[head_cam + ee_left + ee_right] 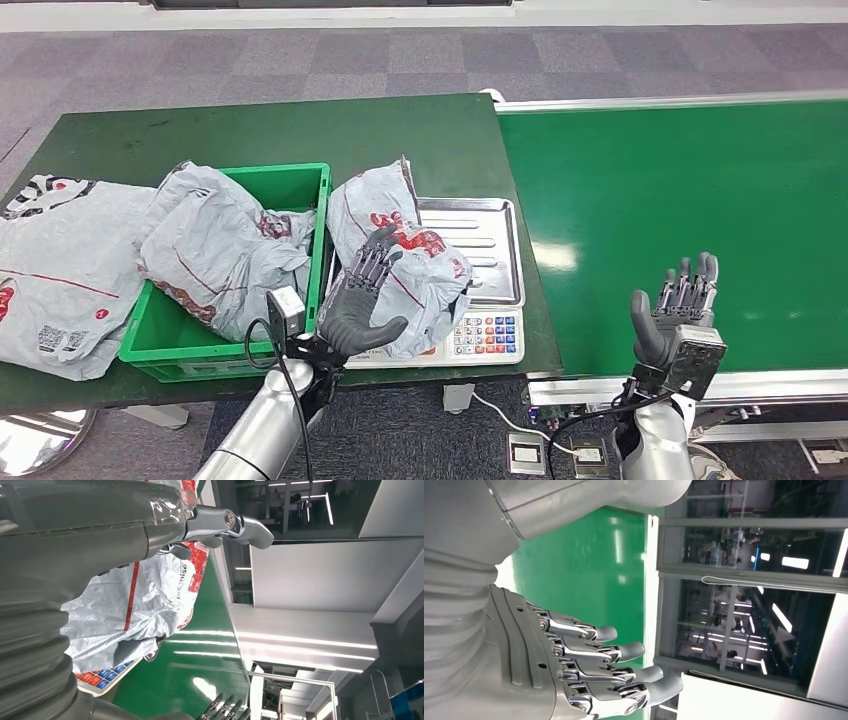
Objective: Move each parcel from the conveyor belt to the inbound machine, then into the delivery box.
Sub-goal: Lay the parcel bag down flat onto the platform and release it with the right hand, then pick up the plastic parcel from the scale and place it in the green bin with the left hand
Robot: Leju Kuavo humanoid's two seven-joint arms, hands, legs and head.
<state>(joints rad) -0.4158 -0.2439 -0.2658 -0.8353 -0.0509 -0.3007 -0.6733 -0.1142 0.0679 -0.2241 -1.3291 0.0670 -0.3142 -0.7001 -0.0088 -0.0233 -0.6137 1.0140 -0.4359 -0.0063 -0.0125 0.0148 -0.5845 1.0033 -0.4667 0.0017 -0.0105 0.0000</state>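
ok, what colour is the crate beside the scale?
Green. The crate shows best in the head view, with a grey parcel lying in it.

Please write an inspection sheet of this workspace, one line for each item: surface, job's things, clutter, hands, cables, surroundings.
Surface: green table beside green conveyor belt, no parcel on the belt.
Job's things: grey parcel on the scale; another parcel in the green box; a third parcel flat on the table.
Clutter: nothing seen.
Hands: left hand above the scale parcel, open and empty; right hand open over the belt edge.
Cables: black cable at left wrist; floor cables to sockets.
Surroundings: grey carpet floor.
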